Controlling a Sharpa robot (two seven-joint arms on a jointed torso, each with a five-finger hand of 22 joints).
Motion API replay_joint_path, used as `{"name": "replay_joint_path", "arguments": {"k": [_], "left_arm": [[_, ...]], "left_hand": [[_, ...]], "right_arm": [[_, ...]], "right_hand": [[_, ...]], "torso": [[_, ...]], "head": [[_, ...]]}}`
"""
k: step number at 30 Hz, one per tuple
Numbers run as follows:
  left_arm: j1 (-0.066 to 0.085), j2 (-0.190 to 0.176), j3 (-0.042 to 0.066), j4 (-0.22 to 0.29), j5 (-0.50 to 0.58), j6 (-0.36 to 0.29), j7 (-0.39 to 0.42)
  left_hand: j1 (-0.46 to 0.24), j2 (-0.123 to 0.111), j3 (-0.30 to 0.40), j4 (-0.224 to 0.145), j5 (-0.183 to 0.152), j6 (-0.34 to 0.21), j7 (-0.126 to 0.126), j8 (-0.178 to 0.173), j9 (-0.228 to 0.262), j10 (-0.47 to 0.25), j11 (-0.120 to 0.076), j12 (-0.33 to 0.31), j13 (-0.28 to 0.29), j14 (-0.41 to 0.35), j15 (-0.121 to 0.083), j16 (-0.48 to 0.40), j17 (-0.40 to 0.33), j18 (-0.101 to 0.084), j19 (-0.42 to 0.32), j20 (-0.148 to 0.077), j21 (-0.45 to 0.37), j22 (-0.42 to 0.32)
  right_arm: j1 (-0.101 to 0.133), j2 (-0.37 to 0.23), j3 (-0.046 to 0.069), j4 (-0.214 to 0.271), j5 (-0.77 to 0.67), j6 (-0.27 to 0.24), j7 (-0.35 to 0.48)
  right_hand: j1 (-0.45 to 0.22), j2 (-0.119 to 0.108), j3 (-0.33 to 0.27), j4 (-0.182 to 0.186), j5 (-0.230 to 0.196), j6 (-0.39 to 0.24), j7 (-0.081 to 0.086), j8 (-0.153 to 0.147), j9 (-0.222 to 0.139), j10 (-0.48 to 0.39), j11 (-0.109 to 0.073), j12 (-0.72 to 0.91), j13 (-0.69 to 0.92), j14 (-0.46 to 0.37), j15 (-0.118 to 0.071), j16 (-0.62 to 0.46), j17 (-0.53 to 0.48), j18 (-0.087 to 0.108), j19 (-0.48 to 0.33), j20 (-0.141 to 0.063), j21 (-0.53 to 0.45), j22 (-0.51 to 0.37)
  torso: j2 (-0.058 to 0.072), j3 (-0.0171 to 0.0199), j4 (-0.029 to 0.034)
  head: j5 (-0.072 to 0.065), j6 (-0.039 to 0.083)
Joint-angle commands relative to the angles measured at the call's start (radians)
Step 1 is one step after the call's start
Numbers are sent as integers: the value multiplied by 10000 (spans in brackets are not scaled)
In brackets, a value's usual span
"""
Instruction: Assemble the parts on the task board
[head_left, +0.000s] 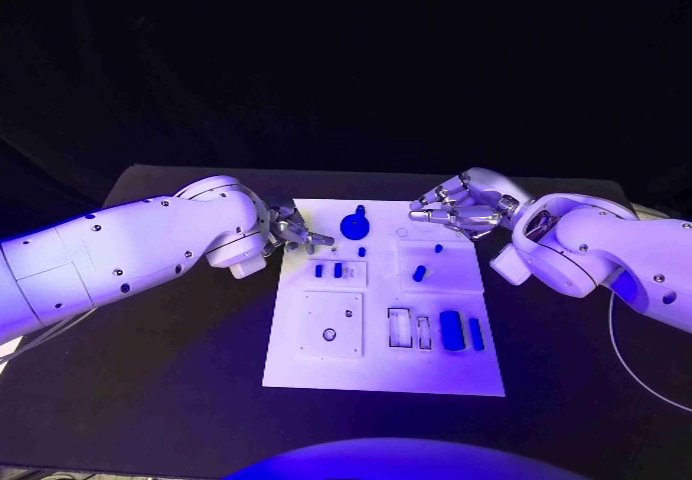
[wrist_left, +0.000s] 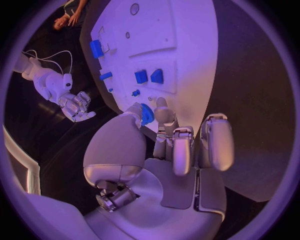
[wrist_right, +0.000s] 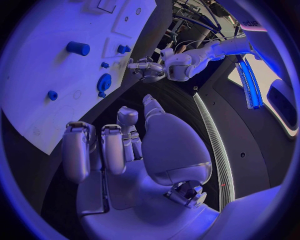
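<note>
Near edge of board (head_left: 382, 380): long blue bars (head_left: 451, 330) lie by empty slots; blocks (head_left: 329, 269) mid-board. Far end: round blue gear (head_left: 355, 225), flat. Left hand (head_left: 293, 232) at board's left edge, right hand (head_left: 459, 208) over far right corner; both fingers apart, empty. You're between picks; next, close on one part squarely.

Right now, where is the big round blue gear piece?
In the head view, the big round blue gear piece sits at the far end of the white task board, between the left hand and right hand.
</note>
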Motion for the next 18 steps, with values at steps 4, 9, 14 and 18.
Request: {"name": "replay_joint_path", "arguments": {"k": [4, 9, 14, 18], "left_arm": [[-4, -4, -23, -42, 1014, -1302, 3064], [-147, 158, -65, -15, -899, -1806, 5350], [-286, 444, -101, -172, -2235, -2222, 6288], [-356, 638, -178, -306, -2988, -2286, 6409]], "left_hand": [[1768, 80, -43, -525, 299, -1541, 779, -670, -574, -2674, 750, -2586, -2119, -819, 702, -2979, -903, 1156, -2498, 496, -6483, -2006], [4453, -207, 1624, -1322, -72, -1322, 985, -2015, -2612, -3394, 1204, -5393, -4597, -4175, 1185, -7730, -5302, 1332, -4179, 1160, -9513, -3972], [4687, -604, 2334, -1548, -264, -942, 884, -2671, -3780, -2916, 1311, -6700, -5985, -3349, 1196, -7961, -5928, 1455, -3444, 1053, -9551, -4201], [4390, -721, 2324, -1450, -299, -704, 991, -2781, -4118, -2763, 1340, -7034, -6360, -3113, 1203, -7920, -6054, 1440, -3246, 1090, -9623, -4309]], "right_arm": [[-12, -4, 0, 1, -23, 94, 44], [-17, 2, 0, -9, -23, 92, 53], [-23, 28, 0, -20, -23, 108, 56], [-29, 43, 0, -26, -23, 130, 53]], "right_hand": [[35, 43, -53, 1, 43, 39, 29, 3, 14, -57, -16, -28, -24, 629, -2, -49, 798, 150, -92, 23, -42, -30], [100, 92, -41, -23, 61, 32, 30, 1, 13, -86, -17, -61, -52, 617, -1, -86, 751, 162, -118, 24, -73, -84], [119, 106, -38, -29, 65, 30, 30, 1, 12, -92, -17, -64, -56, 614, -2, -96, 739, 165, -125, 24, -82, -100], [139, 121, -34, -37, 71, 28, 31, 0, 12, -92, -17, -56, -53, 615, -2, -93, 745, 165, -125, 24, -83, -99]], "torso": [[2, 10, -2], [11, -11, -10], [9, 3, -31], [19, 6, -38]], "head": [[-50, 78], [-149, 157], [-188, 220], [-215, 282]]}}
